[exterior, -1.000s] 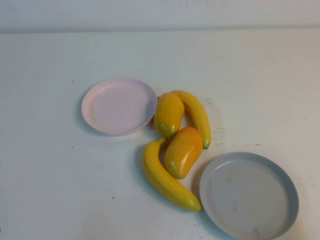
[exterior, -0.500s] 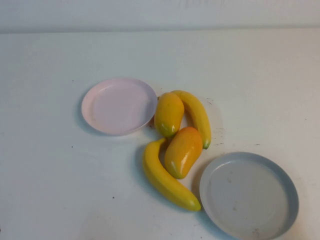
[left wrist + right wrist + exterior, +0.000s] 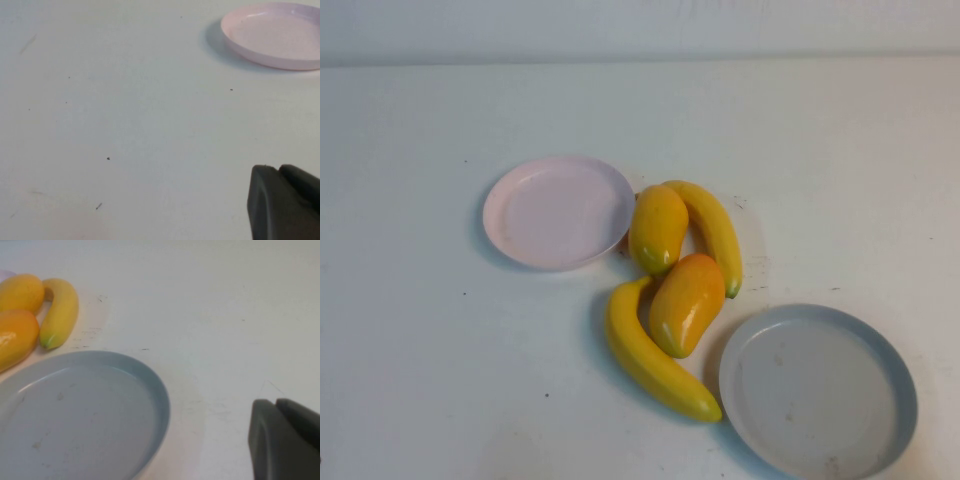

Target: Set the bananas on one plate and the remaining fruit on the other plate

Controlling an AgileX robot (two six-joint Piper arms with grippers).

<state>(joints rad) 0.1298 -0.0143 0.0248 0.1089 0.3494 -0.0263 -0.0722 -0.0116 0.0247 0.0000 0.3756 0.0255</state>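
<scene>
In the high view, a white table (image 3: 420,350) carries four fruits bunched between two plates. The pale pink plate (image 3: 559,212) sits toward the left and farther back; the larger grey-blue plate (image 3: 818,391) sits near the front right. Both plates hold nothing. One mango (image 3: 657,229) lies just beside the pink plate's rim, touching a banana (image 3: 712,233) that curves along its right side. The second mango (image 3: 686,303) lies in front of them, leaning against the other banana (image 3: 653,355), whose tip comes close to the grey-blue plate. Neither arm shows here.

In the left wrist view, the left gripper (image 3: 286,202) hangs over bare table with its dark fingers pressed together, holding nothing; the pink plate (image 3: 275,35) is well apart from it.

In the right wrist view, the right gripper (image 3: 286,437) is likewise closed and empty above the table, near the grey-blue plate (image 3: 162,405). Beyond that plate lie a banana (image 3: 61,312) and both mangoes (image 3: 20,292).
</scene>
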